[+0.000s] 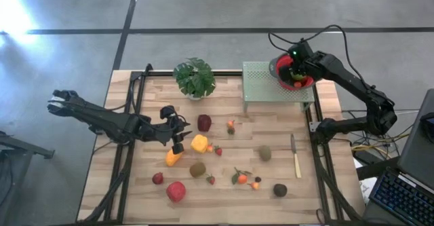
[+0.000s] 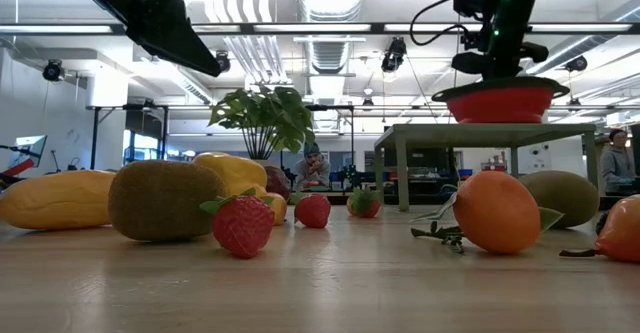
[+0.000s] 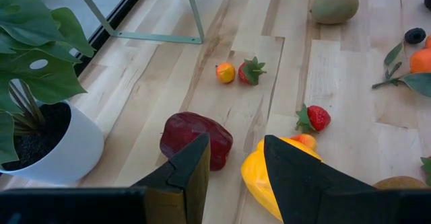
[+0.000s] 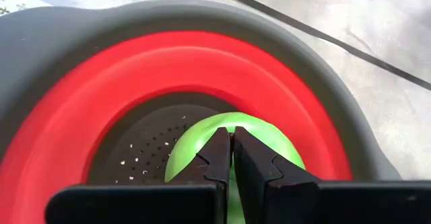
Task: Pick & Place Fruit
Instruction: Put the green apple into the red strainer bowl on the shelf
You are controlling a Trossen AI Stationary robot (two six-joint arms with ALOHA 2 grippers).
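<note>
Pale wooden planks make the table (image 1: 271,124) before you, with a grey concrete floor around it and, in the low view, a big hall with ceiling lamps where a person sits far behind.

Your fruit lies scattered on the front half of the wood. You see a maroon fruit (image 1: 204,123), a yellow pepper-shaped fruit (image 1: 199,143), an orange-yellow long fruit (image 1: 174,158) with its long axis running diagonally toward the left front corner, two brown kiwis (image 1: 197,169) (image 1: 264,154), a red apple-like fruit (image 1: 175,191), some small strawberries (image 1: 218,151) and an orange with leaves (image 1: 241,178). A knife (image 1: 296,157) lies along the right side, its pale handle toward the front edge.

Your left gripper (image 3: 232,177) hangs over the wood between the maroon fruit and the yellow one, fingers set a moderate gap apart and holding nothing. A potted plant (image 1: 194,78) stands at the back of the table.

Your right gripper (image 4: 232,153) is inside the red bowl (image 1: 280,66) on the green perforated stand (image 1: 261,83). Its fingers are pressed together over a green fruit (image 4: 195,143); they seem only to touch its top, but you cannot see this surely.
</note>
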